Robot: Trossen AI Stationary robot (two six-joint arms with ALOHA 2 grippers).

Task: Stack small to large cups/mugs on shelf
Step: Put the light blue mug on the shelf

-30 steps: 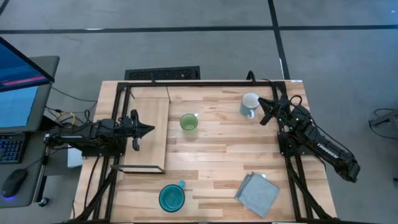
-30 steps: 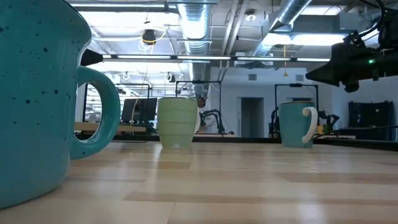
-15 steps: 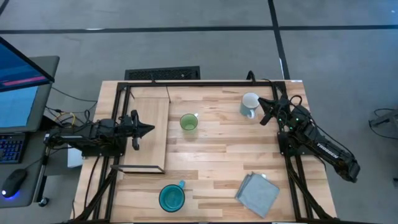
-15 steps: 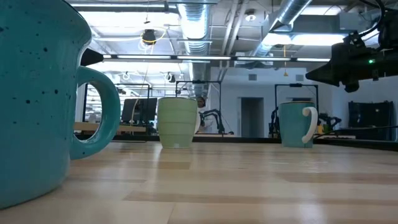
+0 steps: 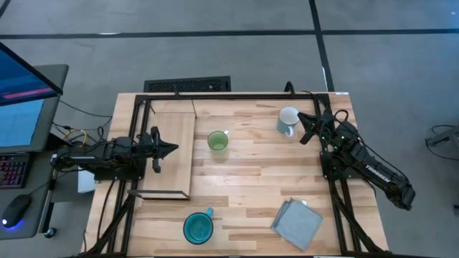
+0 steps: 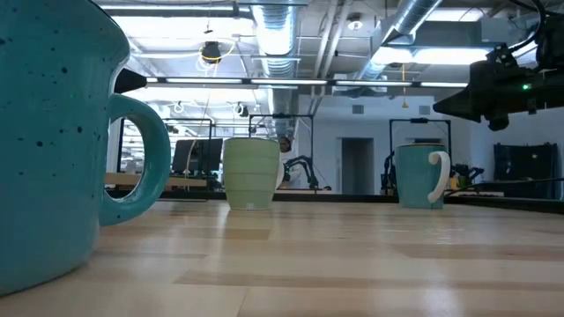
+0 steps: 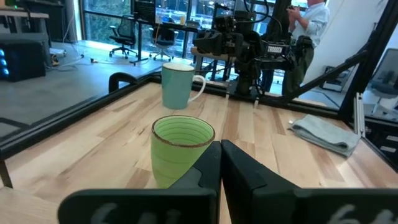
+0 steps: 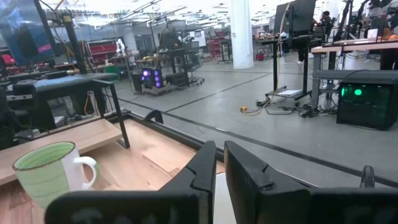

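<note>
Nothing has moved: our left gripper (image 5: 172, 149) stays shut mid-left, right gripper (image 5: 304, 137) nearly shut beside the light-blue mug (image 5: 287, 120), stacking unstarted.

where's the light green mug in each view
High view: light-green mug stands mid-table, just right of the shelf.
Low view: centre, on the table's far part.
Left wrist view: straight ahead of that arm's fingers.
Right wrist view: close by at the lower left, with the shelf behind it.
Shared landmark: the light-blue mug, right of it in the low view, behind it in the left wrist view.
</note>
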